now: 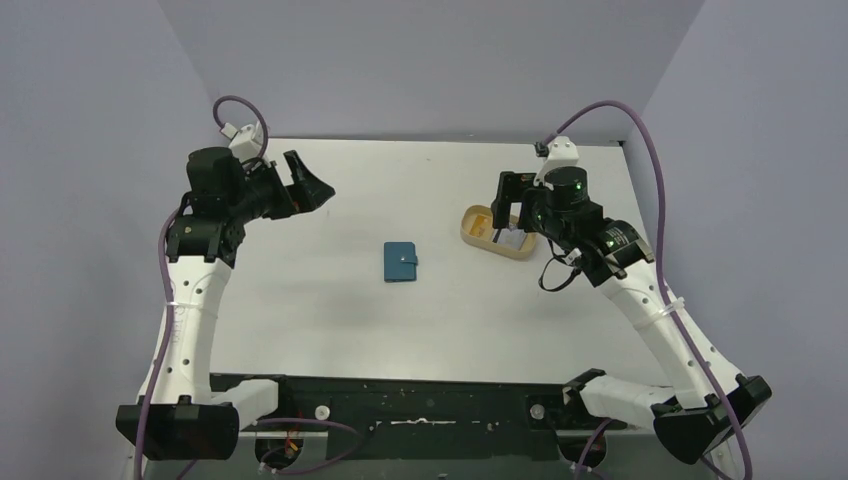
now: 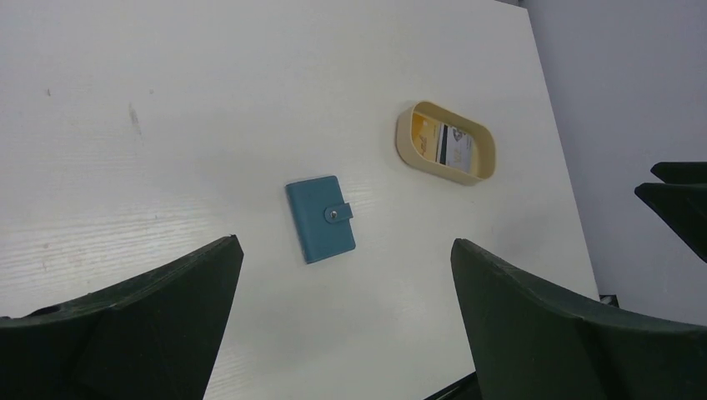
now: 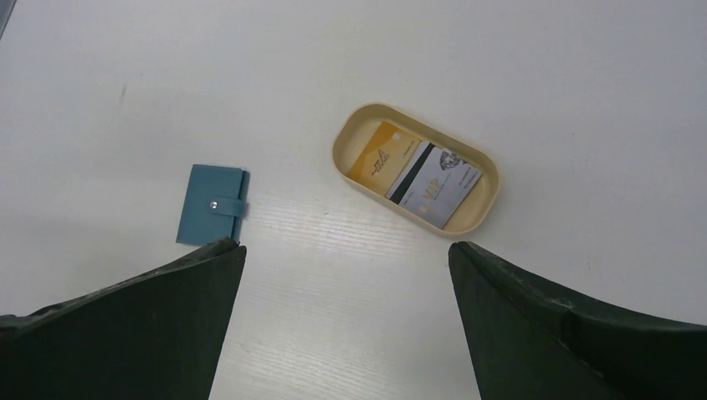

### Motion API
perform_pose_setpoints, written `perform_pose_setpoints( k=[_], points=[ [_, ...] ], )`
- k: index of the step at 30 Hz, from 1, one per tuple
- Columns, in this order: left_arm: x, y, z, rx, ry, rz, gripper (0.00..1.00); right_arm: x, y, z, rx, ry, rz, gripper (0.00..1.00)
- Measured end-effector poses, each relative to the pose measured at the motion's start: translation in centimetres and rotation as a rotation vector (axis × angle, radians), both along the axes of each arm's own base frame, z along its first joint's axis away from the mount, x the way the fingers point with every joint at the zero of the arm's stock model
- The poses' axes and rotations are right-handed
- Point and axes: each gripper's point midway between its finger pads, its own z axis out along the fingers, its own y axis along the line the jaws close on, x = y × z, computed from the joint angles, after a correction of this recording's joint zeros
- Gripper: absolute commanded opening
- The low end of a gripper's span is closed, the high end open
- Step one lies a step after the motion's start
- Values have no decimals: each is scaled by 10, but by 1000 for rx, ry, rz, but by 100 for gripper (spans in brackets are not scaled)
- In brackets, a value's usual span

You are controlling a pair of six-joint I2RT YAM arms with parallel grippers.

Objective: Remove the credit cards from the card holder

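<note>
The teal card holder [image 1: 402, 261] [image 2: 320, 218] [image 3: 212, 216] lies closed on the white table, its snap tab fastened. Two credit cards [image 3: 414, 174] [image 2: 445, 144], one yellow and one white with a black band, lie in the tan oval tray [image 1: 472, 232] [image 3: 350, 133] [image 2: 406, 133]. My left gripper [image 1: 315, 185] [image 2: 346, 250] hovers open at the far left, well away from the holder, with nothing between its fingers. High over the tray's right side, my right gripper [image 1: 505, 212] [image 3: 346, 254] is open and empty too.
The table's right edge [image 2: 567, 167] and far edge meet grey walls. The arm bases sit on a black bar [image 1: 420, 400] at the near edge. A purple cable [image 1: 650, 160] loops over the right arm.
</note>
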Motion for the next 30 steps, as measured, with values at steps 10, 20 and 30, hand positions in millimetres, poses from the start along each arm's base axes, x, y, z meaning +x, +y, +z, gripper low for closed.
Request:
perform_pose_setpoints(
  k=[10,20,30],
  points=[
    [-6,13,18,35,-54,20,97,1,5,0,-38,-38,53,100],
    [-15,18,-4,-108,3,28,97,4,128,-49,-317,7,486,94],
    [-26,7,-78,-272,242,56,97,25,192,-182,-394,310,787,67]
  ],
)
